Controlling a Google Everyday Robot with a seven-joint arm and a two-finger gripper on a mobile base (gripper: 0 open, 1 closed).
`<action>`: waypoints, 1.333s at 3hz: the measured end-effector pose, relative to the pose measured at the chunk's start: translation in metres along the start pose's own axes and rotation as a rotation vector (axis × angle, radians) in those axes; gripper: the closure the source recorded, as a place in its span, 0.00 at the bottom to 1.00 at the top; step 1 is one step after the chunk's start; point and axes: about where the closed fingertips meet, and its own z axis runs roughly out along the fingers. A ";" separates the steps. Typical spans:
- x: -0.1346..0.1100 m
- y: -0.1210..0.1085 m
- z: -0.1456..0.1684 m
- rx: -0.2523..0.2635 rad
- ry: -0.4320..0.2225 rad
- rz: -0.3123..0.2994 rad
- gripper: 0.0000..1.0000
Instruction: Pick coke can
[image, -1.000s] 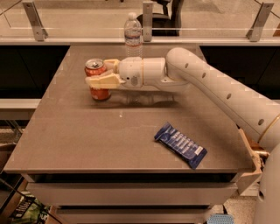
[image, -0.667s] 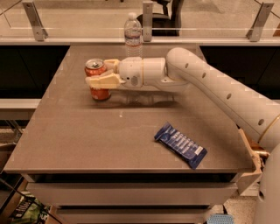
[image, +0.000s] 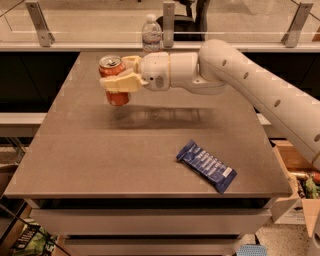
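Note:
The coke can (image: 113, 74) is a small red-orange can with a silver top, upright near the back left of the grey table (image: 100, 160). My gripper (image: 116, 76) reaches in from the right on the white arm (image: 240, 75) and is shut on the can, with one yellow finger (image: 120, 83) across its front and the other behind it. The can hangs a little above the table top, with its shadow below it.
A clear plastic water bottle (image: 151, 34) stands at the table's back edge, just behind the gripper's wrist. A blue snack bar wrapper (image: 206, 165) lies at the front right. A glass railing runs behind the table. Boxes stand on the floor at the right.
The gripper, shut on the coke can, has lifted it off the table top; it now hangs slightly higher than before.

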 end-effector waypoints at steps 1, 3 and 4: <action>-0.020 0.000 -0.011 0.012 0.027 -0.023 1.00; -0.048 -0.009 -0.021 0.015 0.054 -0.063 1.00; -0.090 -0.007 -0.027 0.026 0.085 -0.125 1.00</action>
